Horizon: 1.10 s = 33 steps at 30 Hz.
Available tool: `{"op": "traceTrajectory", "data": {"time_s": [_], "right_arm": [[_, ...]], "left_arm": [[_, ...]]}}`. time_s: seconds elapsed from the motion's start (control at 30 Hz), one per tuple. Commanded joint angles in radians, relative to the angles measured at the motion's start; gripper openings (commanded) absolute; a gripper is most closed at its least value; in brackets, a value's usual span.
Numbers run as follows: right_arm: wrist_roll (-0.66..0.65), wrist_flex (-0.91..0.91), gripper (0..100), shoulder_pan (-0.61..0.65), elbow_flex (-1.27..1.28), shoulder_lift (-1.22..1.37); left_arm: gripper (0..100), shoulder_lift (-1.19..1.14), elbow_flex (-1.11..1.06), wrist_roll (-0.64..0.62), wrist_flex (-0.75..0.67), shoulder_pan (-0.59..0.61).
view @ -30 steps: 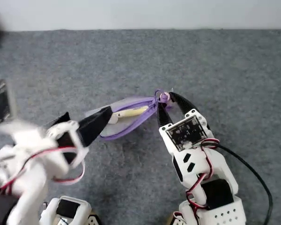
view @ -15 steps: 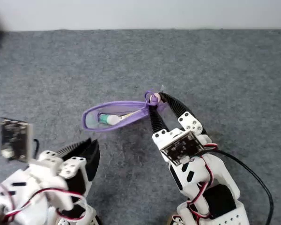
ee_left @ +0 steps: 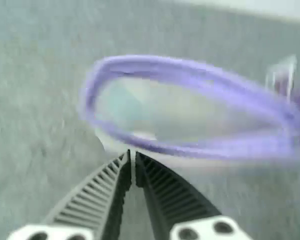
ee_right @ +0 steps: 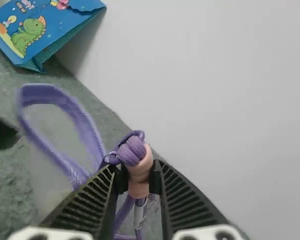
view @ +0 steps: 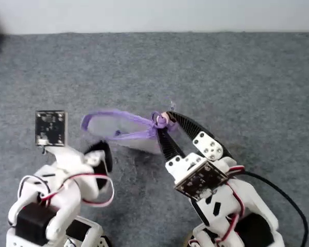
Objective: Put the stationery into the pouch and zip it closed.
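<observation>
The pouch (view: 121,114) is translucent with a purple zip rim and is held up over the table's middle, its mouth gaping. The whole pouch is raised off the surface. My right gripper (view: 162,126) is shut on the pink tab (view: 164,119) at one end; in the right wrist view the tab (ee_right: 139,165) sits pinched between the fingers of the gripper (ee_right: 137,172). My left gripper (view: 104,152) stands just in front of the pouch, apart from it. The left wrist view shows the gripper (ee_left: 132,155) shut and empty, facing the pouch (ee_left: 190,75), with a blurred teal shape (ee_left: 125,105) inside.
Grey felt (view: 232,77) covers the table up to a white wall at the back. A blue paper bag with a dinosaur (ee_right: 35,25) leans on that wall. A black cable (view: 278,190) trails behind the right arm.
My left arm has pulled back out of the pouch toward the front. My right gripper has dragged the held end leftward and lifted it, so the pouch has shifted left.
</observation>
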<state>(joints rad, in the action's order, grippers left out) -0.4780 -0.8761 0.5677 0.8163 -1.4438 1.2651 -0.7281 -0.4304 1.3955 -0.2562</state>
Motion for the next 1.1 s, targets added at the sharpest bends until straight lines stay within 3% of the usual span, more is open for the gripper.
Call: {"op": "traceTrajectory", "data": {"time_s": [0.0,0.2,0.37,0.47,0.67,0.87,1.07], "right_arm": [[-0.009,-0.076,0.8,0.015,-0.098,-0.027],[-0.006,-0.193,0.8,0.012,-0.13,-0.031],[-0.006,-0.271,0.8,0.01,-0.13,-0.031],[-0.006,-0.272,0.8,-0.015,-0.124,-0.031],[0.057,-0.263,0.8,-0.191,-0.075,-0.024],[0.06,-0.262,0.8,-0.308,0.011,-0.03],[0.061,-0.269,0.8,-0.381,0.057,-0.033]], "left_arm": [[2,0.0,-0.022,0.029,-0.215,0.037],[2,-0.098,-0.062,0.028,-0.425,0.02],[2,-0.265,0.018,0.028,-0.494,-0.144],[2,-0.347,0.088,0.028,-0.497,-0.201],[2,-0.422,0.191,0.029,-0.494,-0.23],[2,-0.422,0.208,0.029,-0.391,-0.319],[2,-0.433,0.202,0.032,-0.451,-0.334]]}}
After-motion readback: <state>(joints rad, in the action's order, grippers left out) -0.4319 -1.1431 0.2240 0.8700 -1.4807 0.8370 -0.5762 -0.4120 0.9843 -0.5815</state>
